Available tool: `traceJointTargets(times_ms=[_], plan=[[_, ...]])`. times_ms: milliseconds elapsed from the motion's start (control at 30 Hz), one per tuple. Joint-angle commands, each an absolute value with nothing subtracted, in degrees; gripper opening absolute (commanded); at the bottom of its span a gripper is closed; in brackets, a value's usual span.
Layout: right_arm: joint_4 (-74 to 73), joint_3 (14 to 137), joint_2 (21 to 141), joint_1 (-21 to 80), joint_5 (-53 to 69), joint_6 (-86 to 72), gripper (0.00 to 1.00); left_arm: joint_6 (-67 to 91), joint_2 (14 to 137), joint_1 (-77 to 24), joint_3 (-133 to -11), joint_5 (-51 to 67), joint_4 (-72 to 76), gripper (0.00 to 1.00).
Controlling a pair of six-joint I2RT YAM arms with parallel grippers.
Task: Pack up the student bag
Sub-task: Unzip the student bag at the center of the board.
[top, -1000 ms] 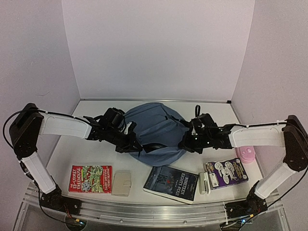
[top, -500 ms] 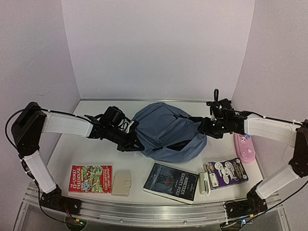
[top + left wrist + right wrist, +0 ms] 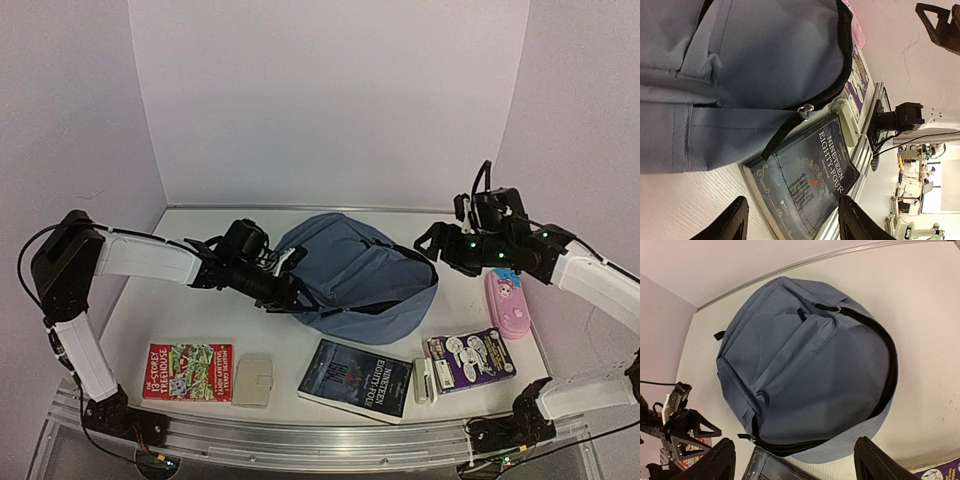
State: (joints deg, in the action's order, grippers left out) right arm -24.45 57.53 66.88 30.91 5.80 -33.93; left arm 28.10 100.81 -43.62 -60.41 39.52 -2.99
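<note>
Slate-blue fabric of the student bag (image 3: 355,280) is seen lying front pocket up at the middle of the table (image 3: 170,315), and its main zip is judged to be parted along the near edge. The left gripper (image 3: 794,200) is found spread and empty just beside the bag's left side, and the right gripper (image 3: 795,442) is found wide and empty above its right side. Nothing is seen inside: the dark book (image 3: 355,378), red book (image 3: 187,372), purple book (image 3: 470,360), beige wallet (image 3: 252,382) and pink pencil case (image 3: 507,305) are all laid outside, so packing is judged not yet begun.
</note>
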Motion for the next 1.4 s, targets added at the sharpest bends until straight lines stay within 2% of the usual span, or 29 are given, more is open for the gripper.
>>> traceJointTargets(times_ms=[0,400,633,767,967,1133,1367], plan=[[-22.6,52.8,65.1,31.3,13.1,-38.5,0.81,25.2,105.5,-43.7,-65.9,43.5,-0.6,0.68],[-19.8,48.8,61.9,31.7,15.2,-41.8,0.81,27.5,113.9,-43.6,-70.1,47.5,4.9,0.71],[-19.1,48.4,63.1,31.7,15.4,-41.6,0.8,28.2,116.4,-43.6,-70.8,49.9,5.9,0.68],[-18.6,48.0,63.4,31.8,15.3,-41.6,0.8,28.9,117.4,-43.6,-72.3,50.8,6.9,0.55],[-18.3,47.0,63.1,31.8,15.3,-41.9,0.8,29.7,118.5,-43.6,-73.0,51.4,7.6,0.45],[-18.0,46.4,63.0,31.8,15.2,-42.0,0.8,30.7,119.0,-43.7,-72.5,52.3,8.8,0.31],[-17.6,46.0,63.5,32.4,14.0,-39.1,0.8,31.6,118.4,-43.7,-71.6,53.0,9.9,0.21]])
